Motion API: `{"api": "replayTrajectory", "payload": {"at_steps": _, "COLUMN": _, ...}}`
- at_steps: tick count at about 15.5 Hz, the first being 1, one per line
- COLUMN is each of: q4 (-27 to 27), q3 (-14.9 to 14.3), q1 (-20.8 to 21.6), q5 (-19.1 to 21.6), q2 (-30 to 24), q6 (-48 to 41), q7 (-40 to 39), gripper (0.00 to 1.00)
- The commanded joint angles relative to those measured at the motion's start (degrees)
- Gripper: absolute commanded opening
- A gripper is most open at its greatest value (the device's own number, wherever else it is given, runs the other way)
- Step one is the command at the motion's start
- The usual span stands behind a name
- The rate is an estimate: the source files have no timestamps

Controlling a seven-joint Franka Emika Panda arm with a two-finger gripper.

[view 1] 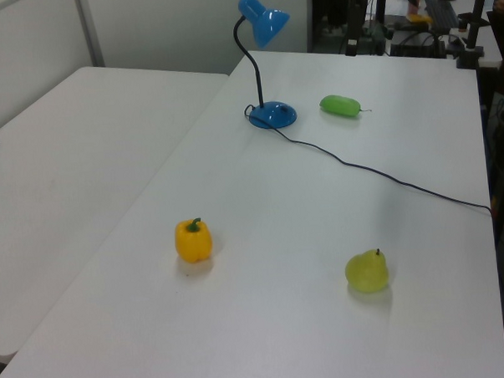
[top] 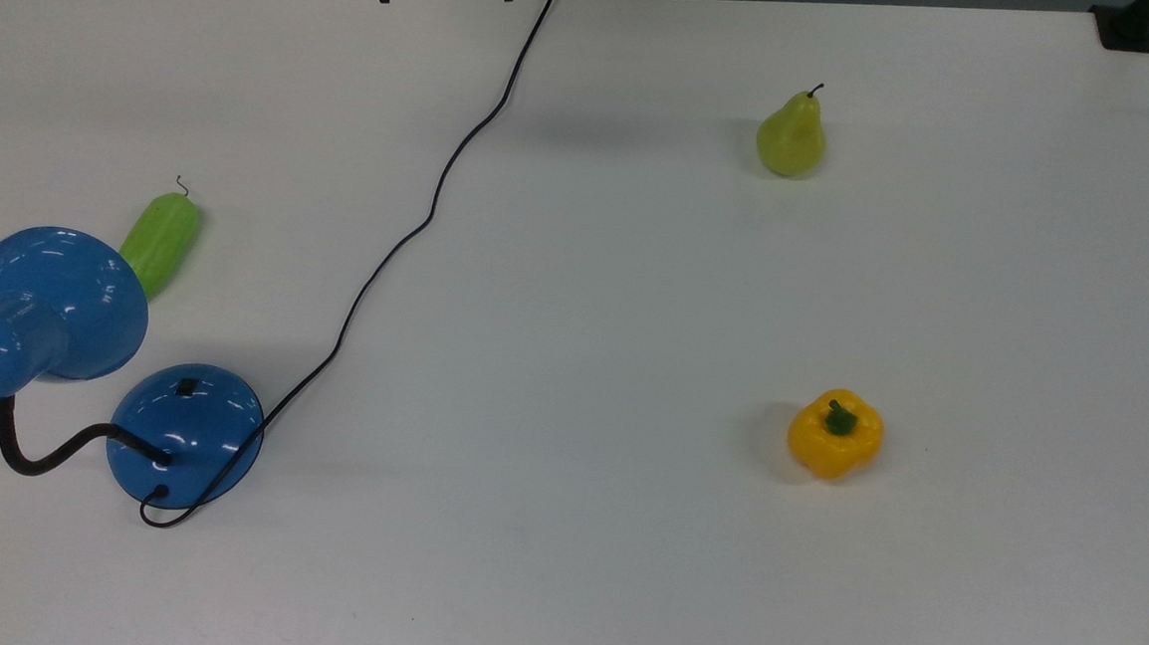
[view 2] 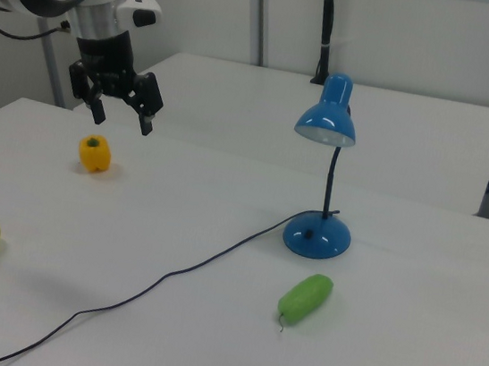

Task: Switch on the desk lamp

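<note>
Top view: the desk lamp (top: 185,433) is sitting at the top view's left w/ its small black switch (top: 187,388) facing up on the round base. Left view: it's standing tall at the far end, no writing to read. Right view: the gripper (view 2: 122,116) is hanging w/ fingers spread wide (holding nothing) above the yellow pepper (view 2: 94,153), so the lamp is lying well off toward the right view's right and lower.

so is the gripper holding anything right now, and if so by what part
Nothing is held. In the right view the gripper hangs open and empty in the air, well apart from the desk lamp on the table.
</note>
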Motion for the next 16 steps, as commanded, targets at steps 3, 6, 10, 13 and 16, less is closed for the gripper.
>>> {"api": "replayTrajectory", "payload": {"at_steps": 3, "q4": -1.20, "q3": -0.54, "q1": 1.13, "q5": -0.05, "q2": -0.46, "q6": 0.76, "q7": 0.04, "gripper": 1.00}}
{"api": "replayTrajectory", "payload": {"at_steps": 6, "q4": -1.20, "q3": -0.45, "q1": 1.22, "q5": 0.03, "q2": -0.28, "q6": 0.59, "q7": -0.05, "gripper": 1.00}}
{"api": "replayTrajectory", "payload": {"at_steps": 10, "q4": -1.02, "q3": -0.45, "q1": 1.22, "q5": 0.03, "q2": 0.33, "q6": 0.68, "q7": -0.75, "gripper": 1.00}}
{"api": "replayTrajectory", "payload": {"at_steps": 13, "q4": -1.02, "q3": -0.45, "q1": 1.13, "q5": 0.21, "q2": 0.51, "q6": 0.76, "q7": -0.93, "gripper": 1.00}}
{"api": "replayTrajectory", "payload": {"at_steps": 16, "q4": -0.94, "q3": -0.45, "q1": 0.60, "q5": 0.12, "q2": 0.59, "q6": 0.94, "q7": -1.02, "gripper": 0.82}}
